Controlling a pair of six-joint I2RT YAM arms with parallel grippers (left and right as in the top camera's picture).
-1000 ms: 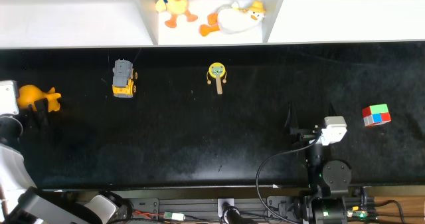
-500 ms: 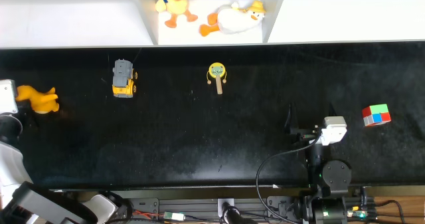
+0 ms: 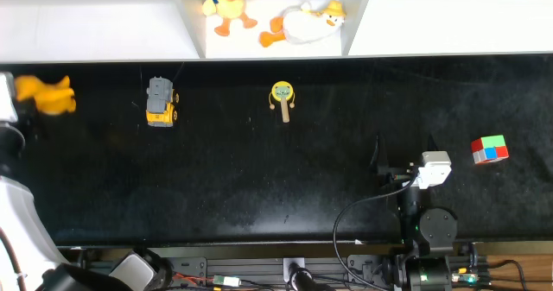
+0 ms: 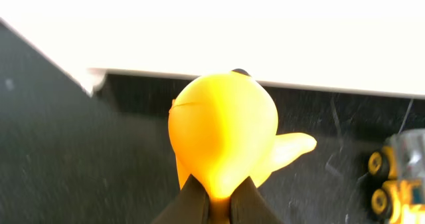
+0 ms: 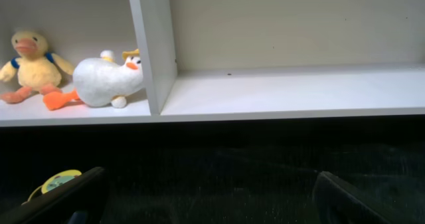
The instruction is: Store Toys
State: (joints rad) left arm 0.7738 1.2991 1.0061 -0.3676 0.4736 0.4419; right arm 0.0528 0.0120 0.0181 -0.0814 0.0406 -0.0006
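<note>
The left tool (image 4: 212,196) is pinching a yellow toy (image 4: 222,127) from above and the side, its two fingers (image 4: 192,204) closed on the toy's narrow end. From above, the toy (image 3: 47,94) shows at the far left of the black desk (image 3: 259,179), near the front edge of the white shelf (image 3: 95,23). It seems lifted off the desk, though the wrist view does not settle this.

The right tool (image 3: 403,153) is spread wide with nothing between its fingers, well above the right part of the desk and facing the shelf (image 5: 285,91).

A grey and yellow toy truck (image 3: 161,101) stands on the desk to the right of the held toy and apart from it; it shows in the left wrist view too (image 4: 398,177). A small round yellow-green toy on a stick (image 3: 282,97) lies near the desk's middle, below the shelf's middle compartment. A coloured cube (image 3: 489,149) sits at the far right, well apart from the right tool.

In the middle compartment a yellow plush duck (image 3: 226,4) sits beside a white plush duck (image 3: 302,23) lying on its side.
</note>
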